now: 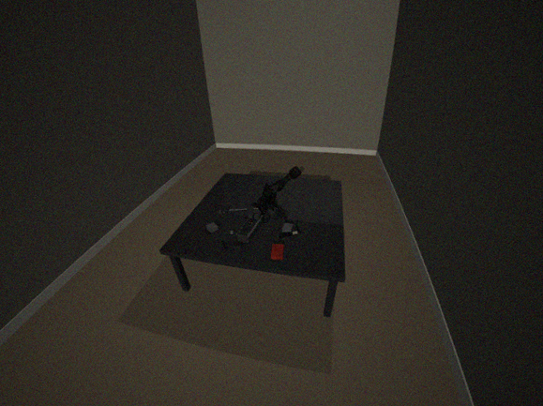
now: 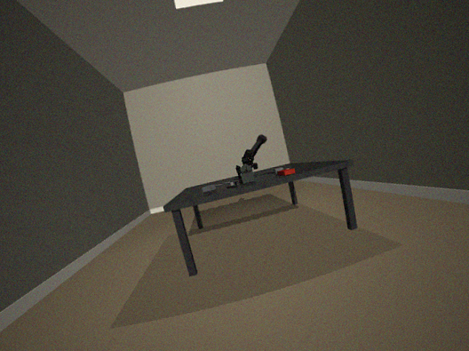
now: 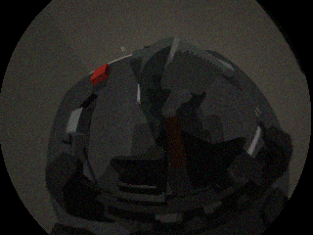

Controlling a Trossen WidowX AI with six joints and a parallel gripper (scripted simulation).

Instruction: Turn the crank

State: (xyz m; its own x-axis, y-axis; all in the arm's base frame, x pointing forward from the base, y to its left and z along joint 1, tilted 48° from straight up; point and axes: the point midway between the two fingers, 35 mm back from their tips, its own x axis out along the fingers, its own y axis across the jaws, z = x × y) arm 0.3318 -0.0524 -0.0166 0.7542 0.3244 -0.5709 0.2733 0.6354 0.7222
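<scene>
In the wrist view a dark red upright handle (image 3: pixel 175 142) stands between the black fingers of my gripper (image 3: pixel 170 131), which is shut on it. A grey part with a toothed edge (image 3: pixel 196 51) lies beyond the handle, in deep shadow. In the top view the low grey machine (image 1: pixel 244 238) sits on the dark table (image 1: pixel 315 260), in front of the black arm (image 1: pixel 267 197). My gripper is too small and dark to make out there. The slide's red pointer and the two brass zero marks cannot be made out in any view.
A bright red block (image 1: pixel 277 251) (image 2: pixel 286 171) (image 3: pixel 100 73) lies on the table. A grey block (image 1: pixel 287 227) lies behind it, and another grey block (image 1: pixel 211 226) lies left of the machine. A thin pale rod (image 1: pixel 237 209) lies behind the machine.
</scene>
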